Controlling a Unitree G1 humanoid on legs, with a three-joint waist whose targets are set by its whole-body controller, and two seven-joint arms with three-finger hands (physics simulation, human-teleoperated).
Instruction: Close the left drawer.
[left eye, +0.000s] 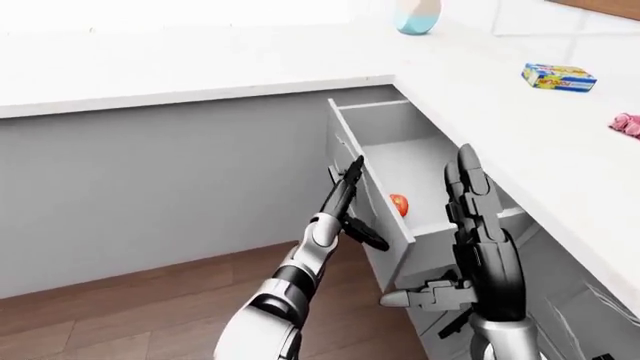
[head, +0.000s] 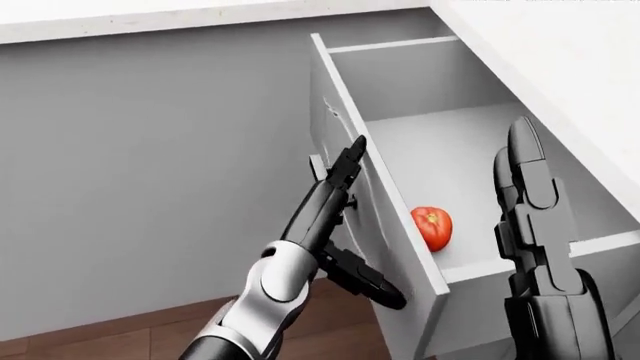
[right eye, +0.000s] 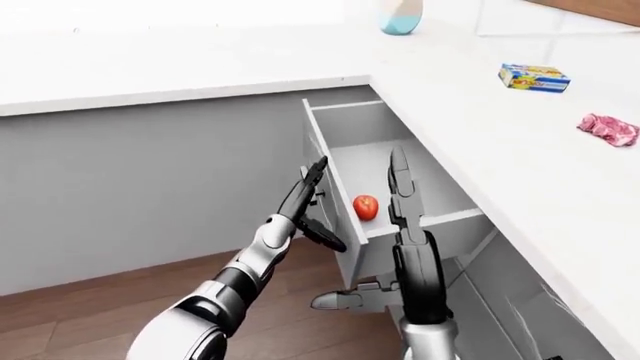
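Drawer: pulled well out from under the white counter, at the inner corner where its two runs meet; its grey front panel stands at the head view's left.
Contents: one red tomato on the drawer floor, near the front panel and the bottom wall, touching neither as far as I can tell.
Left hand: laid flat against the outer face of the front panel, long fingers straight and pointing toward the panel's top edge, thumb splayed away below. Fingers apart, clamped on nothing.
Right hand: held upright over the drawer's near wall, fingers extended and together-ish, gripping nothing; it is clear of the wall.
Step in hand: pushing the front panel toward the cabinet.
Doing it well: keep the palm flat and press along the slide direction, not sideways; a steady push should let the drawer run straight. Keep the right hand clear of the opening, or it may be caught against the counter edge.
Risk: the tomato may roll on a sudden stop.
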